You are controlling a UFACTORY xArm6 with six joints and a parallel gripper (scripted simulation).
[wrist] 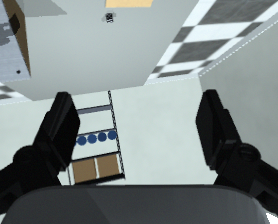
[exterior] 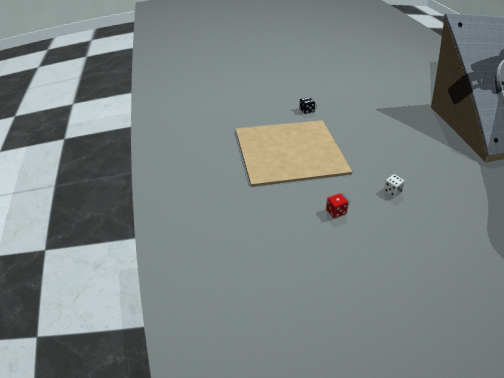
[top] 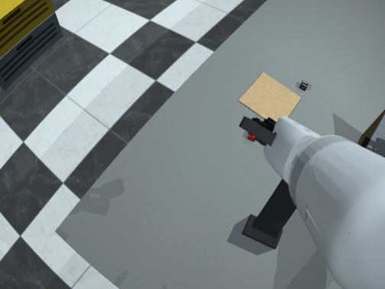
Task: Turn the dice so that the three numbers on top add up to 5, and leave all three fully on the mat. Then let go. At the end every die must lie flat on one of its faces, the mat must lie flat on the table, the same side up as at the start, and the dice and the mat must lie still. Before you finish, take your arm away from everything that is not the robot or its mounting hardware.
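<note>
A tan square mat (top: 269, 96) (exterior: 292, 151) lies flat on the grey table (top: 183, 179) (exterior: 225, 274); only its edge shows at the top of the wrist view (wrist: 129, 2). No die is on it. A black die (top: 304, 85) (exterior: 307, 105) (wrist: 109, 17) sits just past the mat's far edge. A red die (top: 250, 138) (exterior: 337, 205), with one pip on top, sits off the near right corner. A white die (exterior: 394, 185), with several pips on top, lies to its right and is hidden by the arm in the top view. My gripper (top: 252, 127) (wrist: 137, 105) is wide open and empty, high above the table and over the red die in the top view.
A wooden wedge with a grey panel (exterior: 465, 89) (top: 376, 133) (wrist: 15, 45) stands at the table's right side. The arm's black base (top: 267, 225) is on the table. A yellow and black cabinet (top: 23, 30) stands on the floor. The table's left edge (exterior: 136, 174) is near the mat.
</note>
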